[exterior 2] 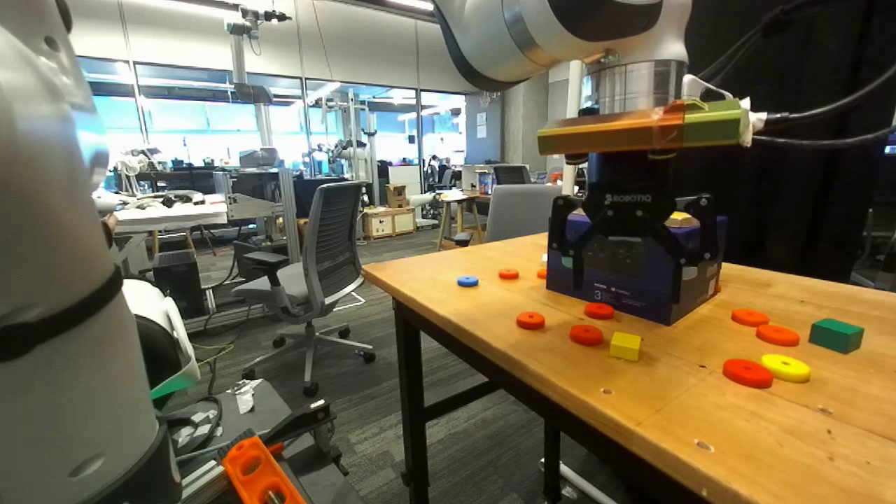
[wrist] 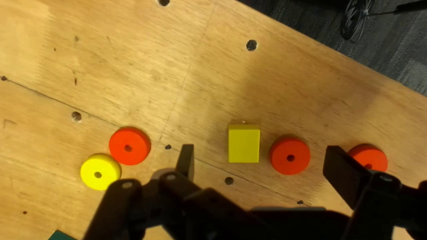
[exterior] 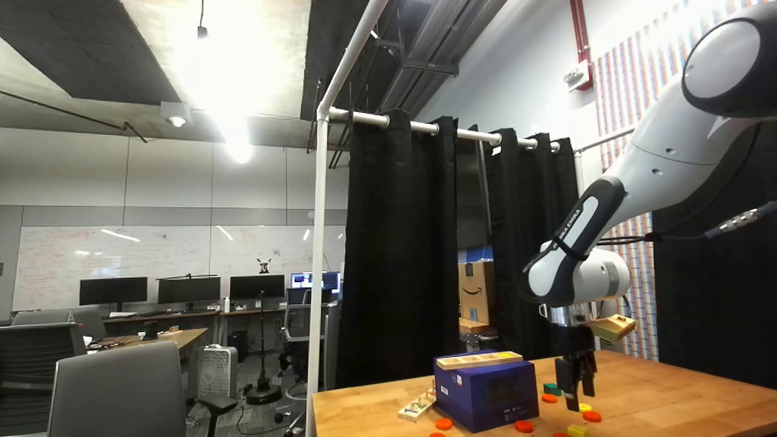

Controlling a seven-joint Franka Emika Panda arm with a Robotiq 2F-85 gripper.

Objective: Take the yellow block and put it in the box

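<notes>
The fingers (wrist: 186, 163) stand wide apart over the desk (exterior 2: 665, 395), pointing down, gripping nothing; the black body (exterior 2: 630, 178) above them reads ROBOTIQ. Below, near the desk's edge, sits the yellow block (exterior 2: 624, 347), just beside an orange disc (exterior 2: 586, 335). The arm (exterior: 661, 152), lettered EMIKA, slants down. Farther in from that edge stands the box (exterior: 488, 393), marked "3", a wooden strip (exterior: 476, 361) across its top, its inside hidden.
</notes>
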